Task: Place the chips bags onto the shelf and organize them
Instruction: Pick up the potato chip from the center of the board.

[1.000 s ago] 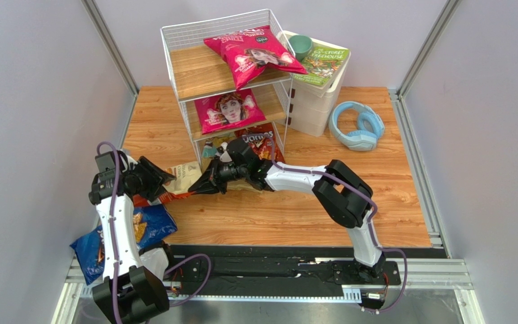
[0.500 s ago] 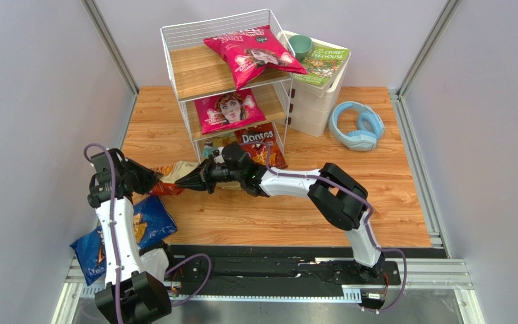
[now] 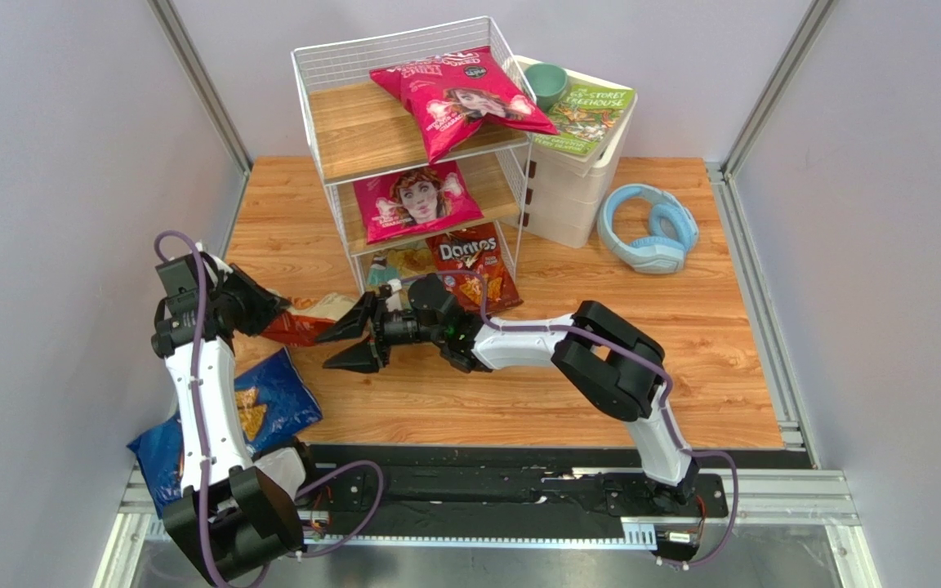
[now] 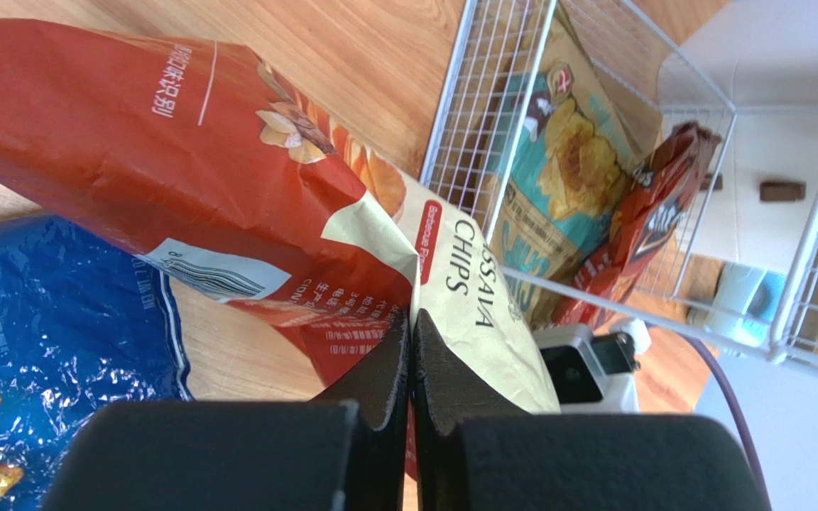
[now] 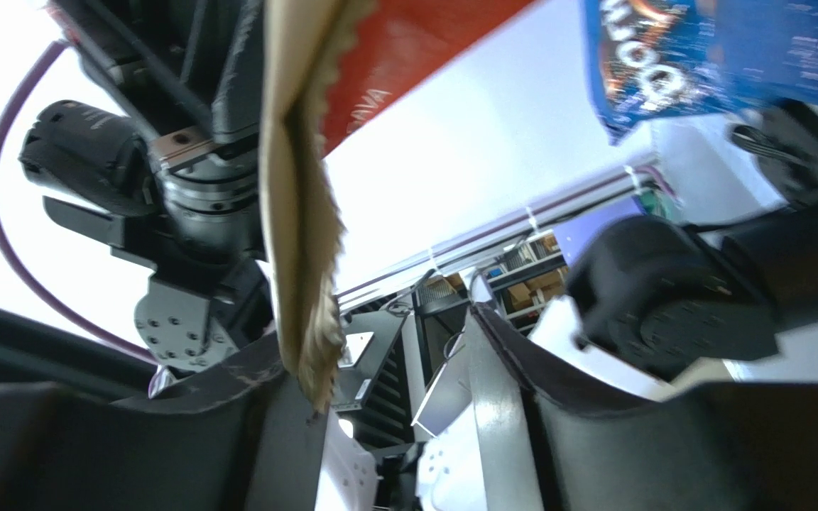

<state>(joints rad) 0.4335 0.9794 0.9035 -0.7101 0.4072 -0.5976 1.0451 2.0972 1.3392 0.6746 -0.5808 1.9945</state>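
The orange-and-cream chips bag (image 3: 311, 321) hangs just above the table between the two arms. My left gripper (image 3: 267, 321) is shut on its left end; in the left wrist view the pads (image 4: 411, 325) pinch the bag (image 4: 221, 181). My right gripper (image 3: 343, 346) stands open at the bag's right end, whose cream edge (image 5: 296, 213) rests against one finger. The blue Doritos bag (image 3: 242, 410) lies at the near left. The shelf (image 3: 316, 74) holds a magenta bag (image 3: 457, 92) on top, another (image 3: 414, 199) in the middle, and the tan-and-teal bag (image 3: 396, 263) and red Doritos (image 3: 469, 263) at the bottom.
A white drawer unit (image 3: 568, 184) stands right of the shelf with a green book (image 3: 588, 113) and a green bowl (image 3: 547, 83) on it. Blue headphones (image 3: 647, 227) lie at the right. Grey walls close in both sides.
My left gripper has shut on the orange-and-cream bag's left end. My right gripper, shut on it before, has opened. The bag and both grippers have shifted left.
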